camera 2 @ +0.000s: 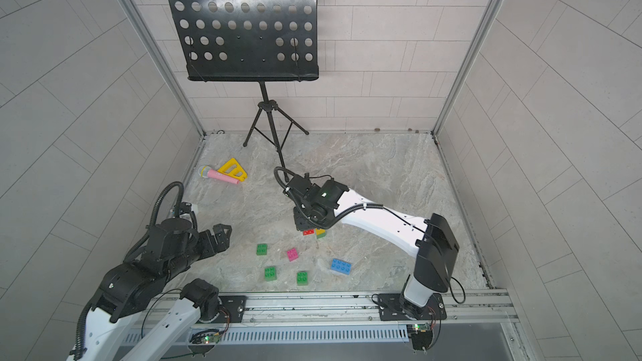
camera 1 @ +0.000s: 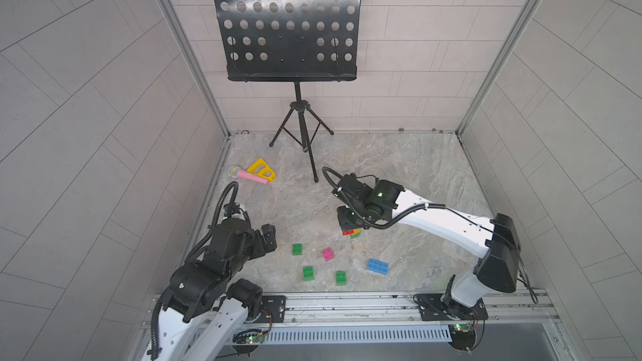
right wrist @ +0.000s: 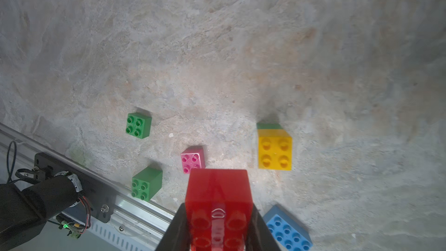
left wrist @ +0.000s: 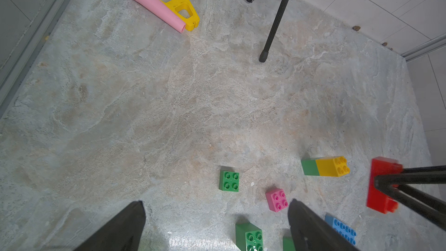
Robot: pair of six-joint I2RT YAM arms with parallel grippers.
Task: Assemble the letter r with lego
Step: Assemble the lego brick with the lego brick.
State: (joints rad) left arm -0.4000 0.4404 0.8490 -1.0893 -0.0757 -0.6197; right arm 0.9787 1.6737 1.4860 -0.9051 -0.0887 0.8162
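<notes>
My right gripper (right wrist: 218, 218) is shut on a long red lego brick (right wrist: 217, 196), held above the table. Just beside it, a yellow brick (right wrist: 274, 152) stands stacked on a green one (right wrist: 269, 126); both top views show this pair (camera 1: 355, 234) partly under the right wrist. Loose on the table lie a pink brick (camera 1: 328, 254), a blue brick (camera 1: 378, 267) and three green bricks (camera 1: 297, 249) (camera 1: 308, 273) (camera 1: 340, 278). My left gripper (left wrist: 217, 202) hangs open to the left of the bricks, nothing between its fingers.
A black music stand (camera 1: 288, 29) rises at the back, one tripod leg (camera 1: 315, 179) reaching toward the right wrist. A pink toy microphone (camera 1: 248, 176) and a yellow triangular toy (camera 1: 262, 168) lie at the far left. A metal rail (camera 1: 347, 302) runs along the front edge.
</notes>
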